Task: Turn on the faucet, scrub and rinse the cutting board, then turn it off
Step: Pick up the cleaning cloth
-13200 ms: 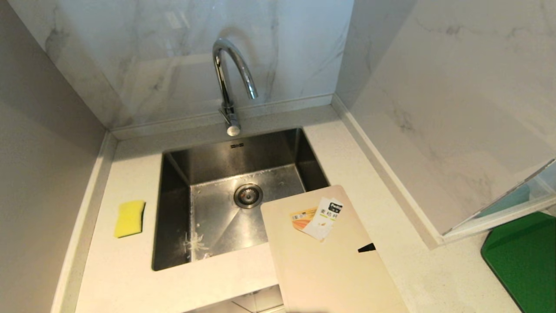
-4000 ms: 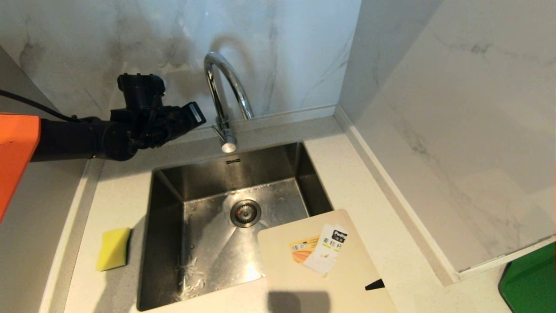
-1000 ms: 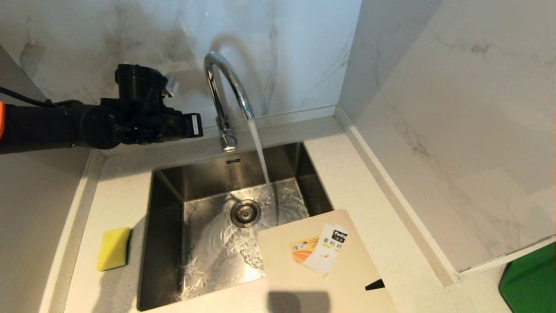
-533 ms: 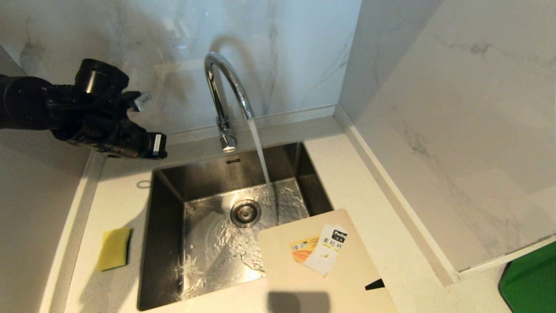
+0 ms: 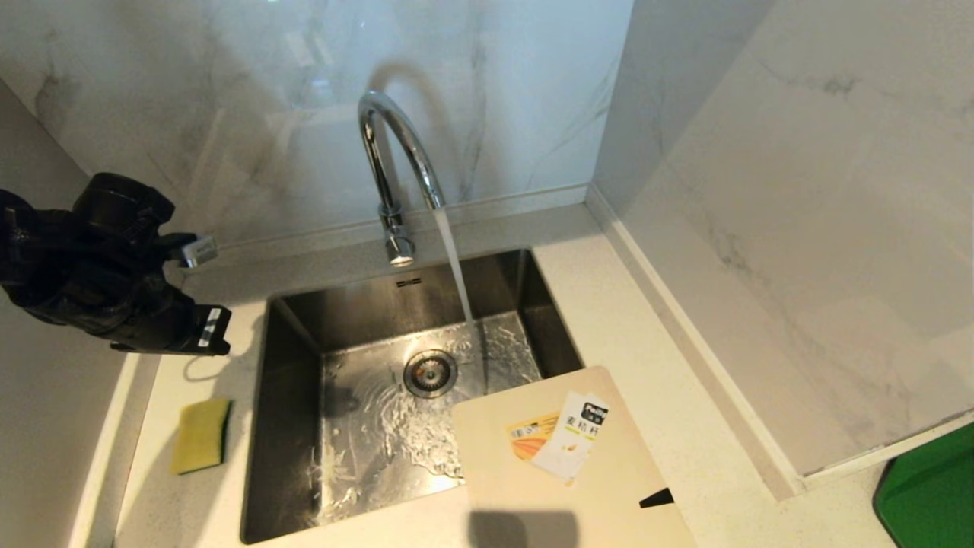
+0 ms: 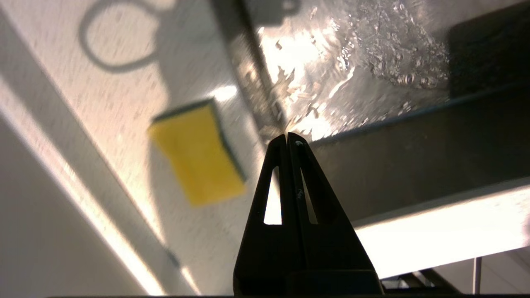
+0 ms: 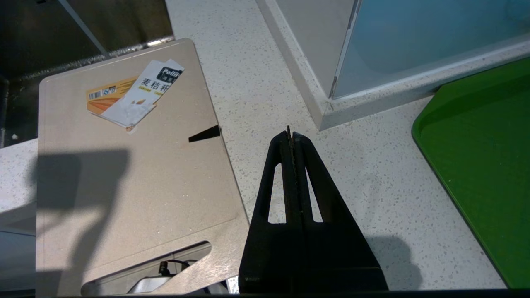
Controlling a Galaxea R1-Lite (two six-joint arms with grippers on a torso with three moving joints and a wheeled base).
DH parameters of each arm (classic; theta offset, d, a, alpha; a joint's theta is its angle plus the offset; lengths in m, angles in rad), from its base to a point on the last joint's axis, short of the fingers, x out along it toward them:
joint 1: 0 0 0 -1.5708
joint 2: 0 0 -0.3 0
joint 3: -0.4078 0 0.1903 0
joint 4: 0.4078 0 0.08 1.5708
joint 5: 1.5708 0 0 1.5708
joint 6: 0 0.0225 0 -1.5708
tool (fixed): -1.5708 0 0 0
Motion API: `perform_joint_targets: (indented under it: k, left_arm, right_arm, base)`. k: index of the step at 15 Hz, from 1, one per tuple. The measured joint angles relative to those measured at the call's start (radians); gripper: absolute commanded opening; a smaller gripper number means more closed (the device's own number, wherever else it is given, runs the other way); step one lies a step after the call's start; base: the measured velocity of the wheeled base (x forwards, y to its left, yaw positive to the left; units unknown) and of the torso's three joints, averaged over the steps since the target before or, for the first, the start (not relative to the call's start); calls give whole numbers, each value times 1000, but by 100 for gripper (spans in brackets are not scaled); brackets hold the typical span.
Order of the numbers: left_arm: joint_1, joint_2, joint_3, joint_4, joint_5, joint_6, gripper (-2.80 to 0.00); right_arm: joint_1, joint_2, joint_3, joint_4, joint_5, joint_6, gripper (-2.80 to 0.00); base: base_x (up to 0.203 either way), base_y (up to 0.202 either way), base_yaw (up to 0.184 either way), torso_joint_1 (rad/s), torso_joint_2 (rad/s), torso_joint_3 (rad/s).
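Presently, item by item:

Faucet [image 5: 392, 164] — chrome gooseneck at the far edge of the sink [image 5: 293, 426], running; the stream falls right of the drain and water spreads over the basin floor. The turning-on step looks done.

Cutting board [image 5: 563, 472] — pale beige, near right, its far left corner overhanging the basin and the rest on the counter [image 5: 662, 342]; paper label [image 5: 563, 434] on top, surface apparently dry, clear of the stream.

Sponge [image 5: 200, 435] — yellow, on the counter left of the sink, untouched.

Left gripper [image 6: 287, 136] — above the counter at the sink's far left corner, beyond the sponge; claw pressed fully together, holding nothing.

Right gripper [image 7: 290, 134] — hanging over bare counter between the board and a green mat [image 7: 480, 145]; claw likewise closed and empty.

Step in hand, by my judgement — the passage from tap to scrubbing. The next move calls for the left claw to spread, drop onto the sponge and grasp it, while the board wants bringing under the water.
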Motion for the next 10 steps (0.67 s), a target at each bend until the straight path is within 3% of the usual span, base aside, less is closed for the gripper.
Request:
perform_joint_targets:
  k: [1, 2, 5, 10]
  left_arm:
    - [14, -8, 26, -1, 0, 3, -280]
    - [28, -14, 56, 0, 1, 11, 0]
    - [76, -33, 156, -8, 2, 54, 0]
    - [149, -59, 249, -12, 1, 31, 0]
  right_arm:
    - [0, 0, 0, 0, 0, 0, -280]
    - [0, 0, 0, 0, 0, -1, -280]
    - [0, 0, 0, 0, 0, 0, -280]
    - [0, 0, 0, 0, 0, 0, -280]
  base:
    - [0, 0, 0, 0, 0, 0]
    - [0, 0, 0, 0, 0, 0]
    - [0, 0, 0, 0, 0, 0]
    - [0, 0, 0, 0, 0, 0]
